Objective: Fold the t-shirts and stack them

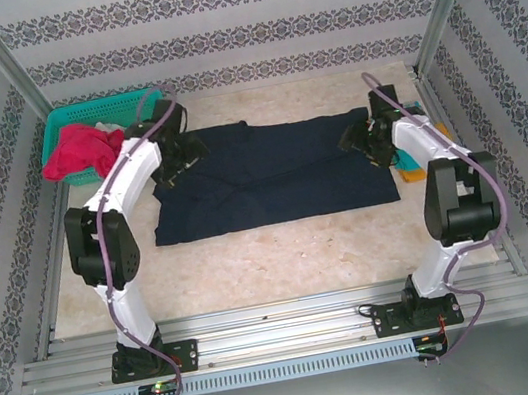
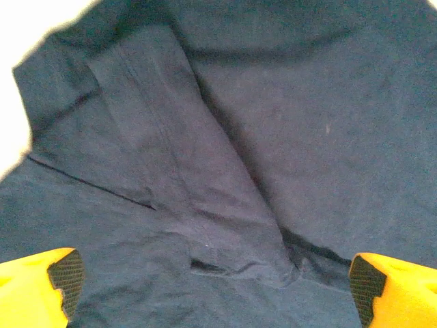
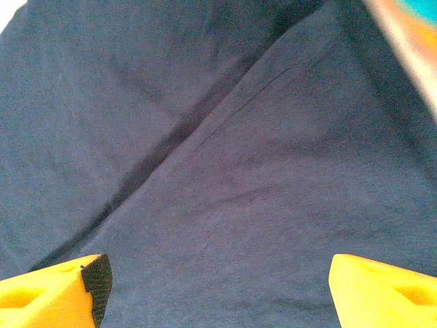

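- The navy shirt (image 1: 271,181) lies flat at the table's (image 1: 258,280) centre as a wide band, its far edge doubled over with a crease along it. I judge the fold begun but not finished: it is too broad to stack.
- Its long axis runs from 9 to 3 o'clock. A sleeve lies folded in at the 9 o'clock end; which way the neck points I cannot tell.
- The basket (image 1: 57,126) sits at 10 o'clock, the pink-red shirt (image 1: 79,152) bunched in it, unfolded.
- The orange shirt (image 1: 413,176) lies at 3 o'clock under the right arm, with a strip of the teal shirt (image 3: 425,5) by it. Whether these are a folded stack is hidden.
- The left gripper (image 2: 212,277) hangs over the navy shirt's 9 o'clock end, fingers spread wide, pinching nothing.
- The right gripper (image 3: 218,277) hangs over the 3 o'clock end, also spread, with cloth below it ungripped.
- Left to do, in my judgement: narrow the navy shirt, stack it, then fold the pink-red one.
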